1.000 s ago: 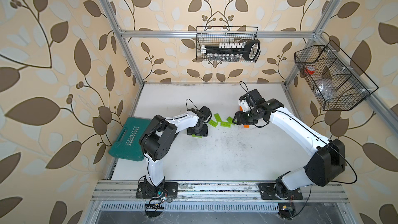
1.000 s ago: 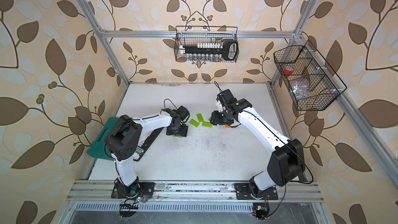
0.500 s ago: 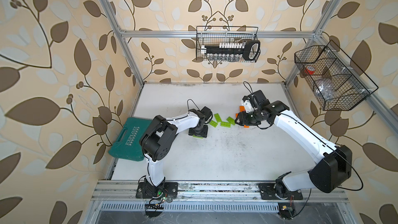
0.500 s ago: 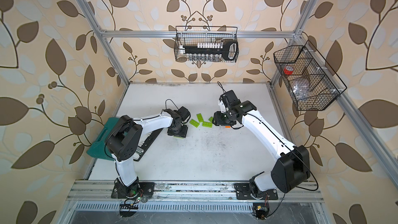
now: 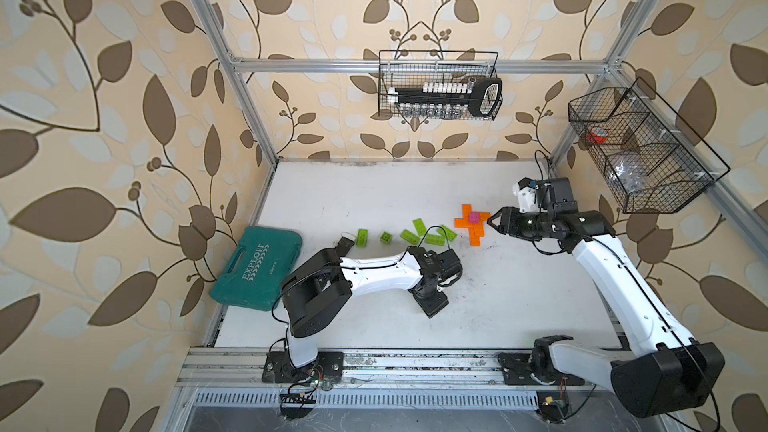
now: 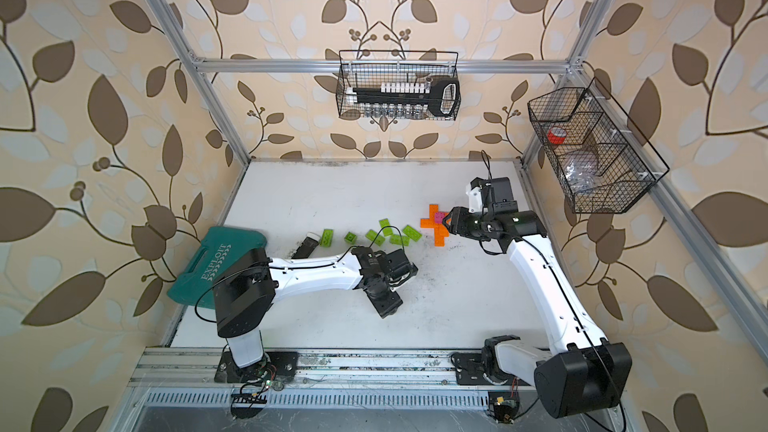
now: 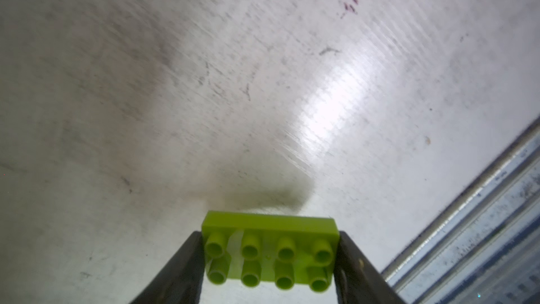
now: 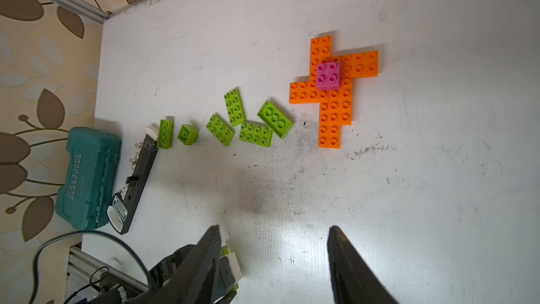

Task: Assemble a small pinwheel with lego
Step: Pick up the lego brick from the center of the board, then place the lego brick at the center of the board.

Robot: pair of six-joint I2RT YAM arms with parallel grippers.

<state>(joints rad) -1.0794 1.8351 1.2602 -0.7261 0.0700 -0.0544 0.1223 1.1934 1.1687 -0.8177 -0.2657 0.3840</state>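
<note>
In both top views, orange oblong bricks (image 5: 471,226) are seen joined flat into a cross right of the frame's centre, studs up, with a pink square brick (image 5: 473,216) pressed on at the crossing. Five loose lime-green oblong bricks (image 5: 409,236) and a small green square brick (image 5: 385,237) are strewn in a row to its left on the surface (image 5: 374,193). One more lime-green brick (image 7: 270,225) is clamped endwise in the left hand (image 7: 270,258), studs toward the wrist camera.

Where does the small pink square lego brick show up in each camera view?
Both top views: the pink square brick sits right of centre.
Left wrist: not in it.
Right wrist: the brick, beyond the open jaws.
Shared landmark: the orange brick cross under it.
</note>
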